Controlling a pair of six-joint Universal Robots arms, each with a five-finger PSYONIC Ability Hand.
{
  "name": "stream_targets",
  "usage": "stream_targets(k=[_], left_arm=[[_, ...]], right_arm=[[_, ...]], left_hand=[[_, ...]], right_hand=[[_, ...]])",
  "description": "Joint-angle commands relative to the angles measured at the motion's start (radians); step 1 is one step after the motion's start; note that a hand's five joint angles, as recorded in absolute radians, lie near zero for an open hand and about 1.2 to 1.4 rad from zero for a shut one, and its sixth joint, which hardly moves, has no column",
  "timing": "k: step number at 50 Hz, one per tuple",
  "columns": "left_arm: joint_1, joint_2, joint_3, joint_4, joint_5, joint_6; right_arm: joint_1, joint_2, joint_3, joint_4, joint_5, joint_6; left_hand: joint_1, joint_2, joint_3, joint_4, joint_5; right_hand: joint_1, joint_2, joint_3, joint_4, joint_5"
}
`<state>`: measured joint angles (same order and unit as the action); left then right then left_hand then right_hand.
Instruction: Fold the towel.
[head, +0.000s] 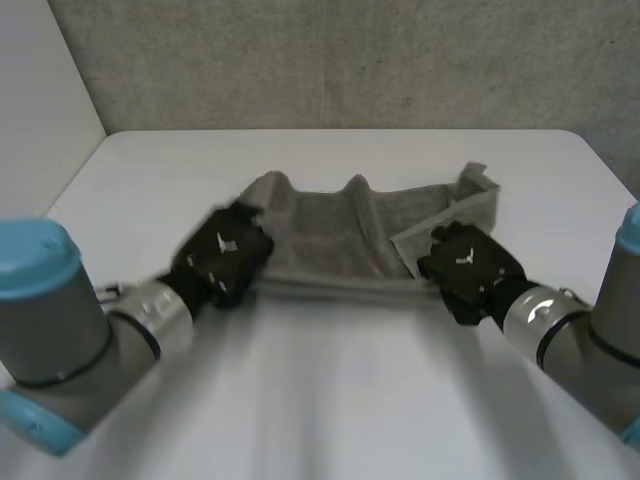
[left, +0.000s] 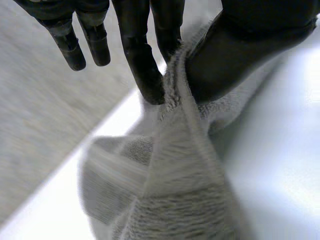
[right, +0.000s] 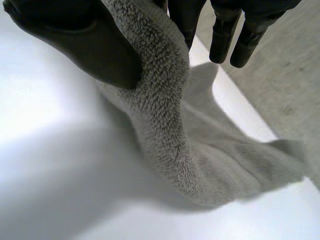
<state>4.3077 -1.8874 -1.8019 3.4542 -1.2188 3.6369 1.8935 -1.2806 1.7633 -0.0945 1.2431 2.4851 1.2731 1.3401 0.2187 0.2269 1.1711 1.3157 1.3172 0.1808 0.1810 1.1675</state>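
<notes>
Grey towel (head: 340, 235) pinched at both ends

It lies rumpled on the white worktop (head: 330, 400). My left hand (head: 222, 258) and right hand (head: 470, 265) each pinch its near edge between fingers and thumb. Uneven lifting could skew the fold.

No legible text, label or number, pale marks on left hand (head: 228, 250) and right hand (head: 466, 262) too small to read
</notes>
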Motion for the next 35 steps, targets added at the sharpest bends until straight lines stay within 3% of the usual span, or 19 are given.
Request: stream_targets(k=[1,3,5,11,20,28,35], left_arm=[[-0.046,-0.078,-0.034,0.003,-0.016,0.011],[-0.045,-0.102,-0.034,0.005,-0.031,0.009],[-0.045,-0.113,-0.036,0.006,-0.042,0.008],[-0.045,-0.128,-0.045,0.032,-0.094,0.008],[-0.039,-0.125,-0.068,0.057,-0.119,0.008],[-0.037,-0.113,-0.079,0.057,-0.191,0.008],[-0.037,-0.076,-0.097,0.054,-0.209,0.008]], right_arm=[[-0.004,0.003,0.012,-0.039,-0.002,0.005],[-0.002,0.007,0.008,-0.042,-0.001,0.005],[-0.002,0.013,0.010,-0.044,-0.002,0.006],[0.001,0.069,0.010,-0.047,-0.005,-0.006],[-0.062,0.124,-0.018,-0.039,-0.011,-0.035],[-0.151,0.152,-0.051,-0.031,-0.037,-0.109],[-0.189,0.164,-0.100,-0.030,-0.167,-0.147]], left_hand=[[0.062,-0.005,-0.044,-0.052,-0.011],[-0.181,-0.248,-0.044,-0.052,-0.253],[-0.283,-0.351,-0.044,-0.052,-0.356],[-0.393,-0.460,-0.044,-0.052,-0.466],[-0.496,-0.563,-0.044,-0.052,-0.568],[-0.742,-0.810,-0.044,-0.052,-0.815],[-0.836,-0.903,-0.044,-0.052,-0.909]], right_hand=[[-0.150,-0.152,-0.006,-0.007,-0.177],[-0.466,-0.467,-0.006,-0.007,-0.492],[-0.563,-0.565,-0.006,-0.007,-0.590],[-0.951,-0.953,-0.006,-0.007,-0.977],[-0.981,-0.983,-0.006,-0.007,-1.007],[-1.010,-1.012,-0.006,-0.007,-1.037],[-1.002,-1.003,-0.006,-0.007,-1.028]])
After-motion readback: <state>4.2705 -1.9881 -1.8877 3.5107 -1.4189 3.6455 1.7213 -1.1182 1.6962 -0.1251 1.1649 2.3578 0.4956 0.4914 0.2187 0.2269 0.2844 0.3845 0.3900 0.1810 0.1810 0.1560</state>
